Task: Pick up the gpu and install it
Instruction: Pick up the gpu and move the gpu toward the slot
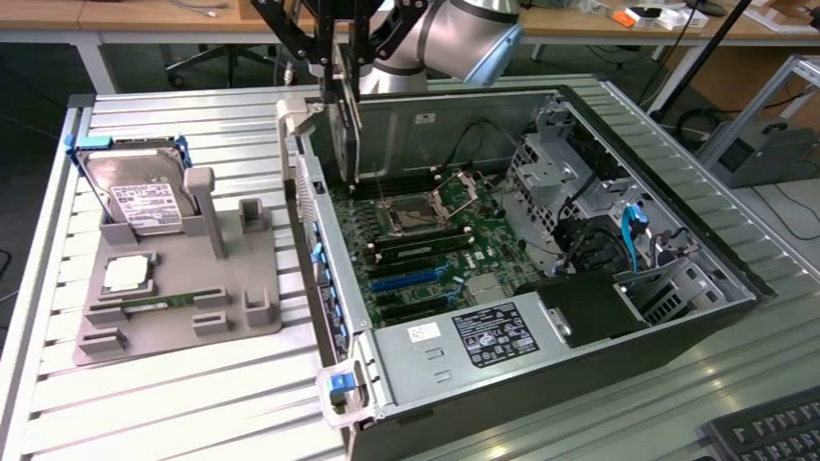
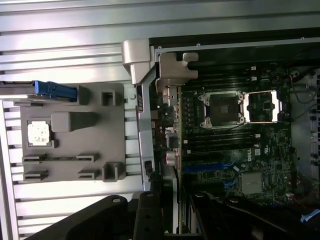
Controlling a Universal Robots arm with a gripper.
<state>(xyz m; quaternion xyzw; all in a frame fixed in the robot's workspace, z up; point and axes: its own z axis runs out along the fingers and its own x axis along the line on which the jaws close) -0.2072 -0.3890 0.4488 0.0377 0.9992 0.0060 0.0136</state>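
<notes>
Step in hand: carry-to-install, pick-up judged done; gpu (image 1: 344, 134) off the tabletop (image 1: 192, 403), hanging upright and edge-on from the tool (image 1: 336, 79); position: over the open case (image 1: 666, 317), near its wall on the exterior view's left, above the motherboard (image 1: 436, 240) and apart from it; tool pinching the gpu by its upper edge; card not yet seated; seating judged to call for the lower edge lined up with one of the blue slots (image 1: 407, 280), card kept upright, descent straight; gpu: thin, flat, dark rectangular card, pale strip along one edge; likely prone to tilt in the pinch.
</notes>
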